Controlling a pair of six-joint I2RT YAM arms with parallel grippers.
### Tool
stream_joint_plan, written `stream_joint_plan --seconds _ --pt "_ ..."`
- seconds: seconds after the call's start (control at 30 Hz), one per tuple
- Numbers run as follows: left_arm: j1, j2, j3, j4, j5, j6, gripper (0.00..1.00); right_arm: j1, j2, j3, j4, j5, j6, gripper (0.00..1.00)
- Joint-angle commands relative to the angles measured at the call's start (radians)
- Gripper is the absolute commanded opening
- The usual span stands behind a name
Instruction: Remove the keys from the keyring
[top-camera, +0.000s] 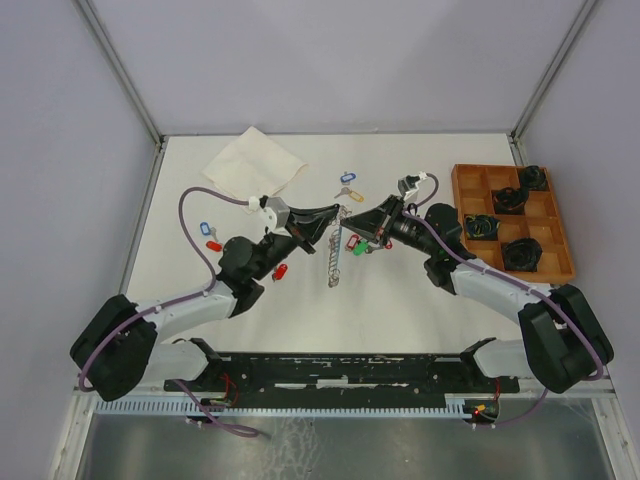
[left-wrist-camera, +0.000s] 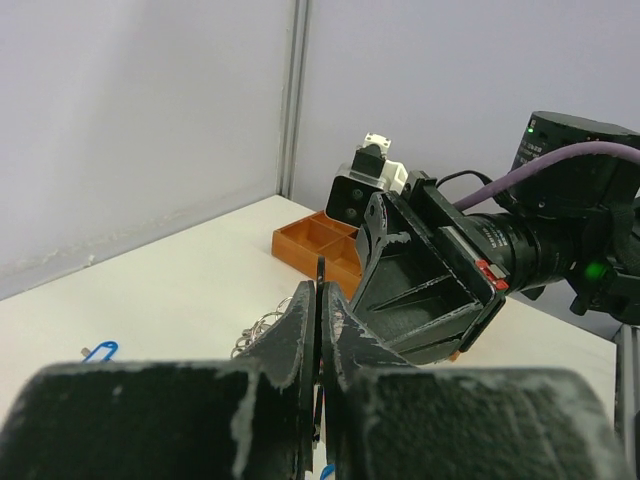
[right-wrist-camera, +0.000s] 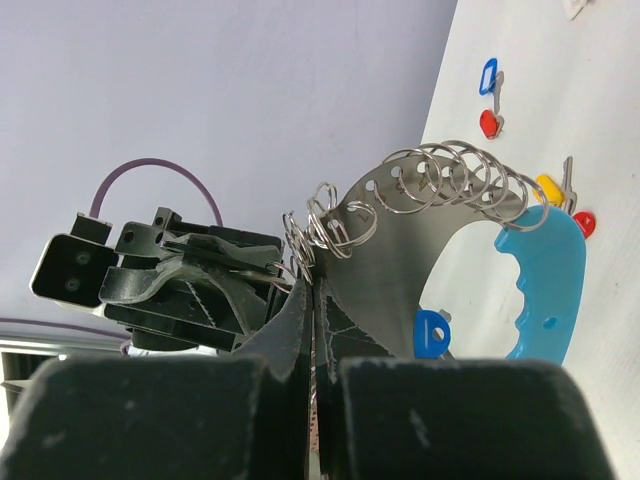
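The keyring (top-camera: 335, 256) hangs above the middle of the table between my two grippers. In the right wrist view it is a curved silvery plate (right-wrist-camera: 400, 265) carrying a row of split rings (right-wrist-camera: 450, 178) and joined to a light-blue band (right-wrist-camera: 545, 285); a blue-tagged key (right-wrist-camera: 430, 333) hangs on it. My right gripper (right-wrist-camera: 312, 288) (top-camera: 352, 220) is shut on the plate's upper end. My left gripper (left-wrist-camera: 320, 292) (top-camera: 328, 214) faces it, shut on the same plate, seen edge-on.
Loose tagged keys lie on the table: blue (top-camera: 348, 177), yellow (top-camera: 352, 194), blue (top-camera: 205, 228), red (top-camera: 213, 243), red (top-camera: 280, 271). An orange compartment tray (top-camera: 457, 190) holding black parts stands at the right. A white cloth (top-camera: 255, 165) lies at the back left.
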Motion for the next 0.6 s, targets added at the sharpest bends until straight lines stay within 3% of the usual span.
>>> stream_joint_plan --seconds 0.0,0.57 --pt "0.022 -0.055 0.09 0.014 0.041 -0.061 0.03 -0.018 -0.017 -0.007 0.038 0.064 0.005 0.01" --pt "0.027 -0.064 0.198 -0.087 0.034 -0.066 0.03 -0.018 -0.011 -0.027 0.061 0.075 0.07 0.03"
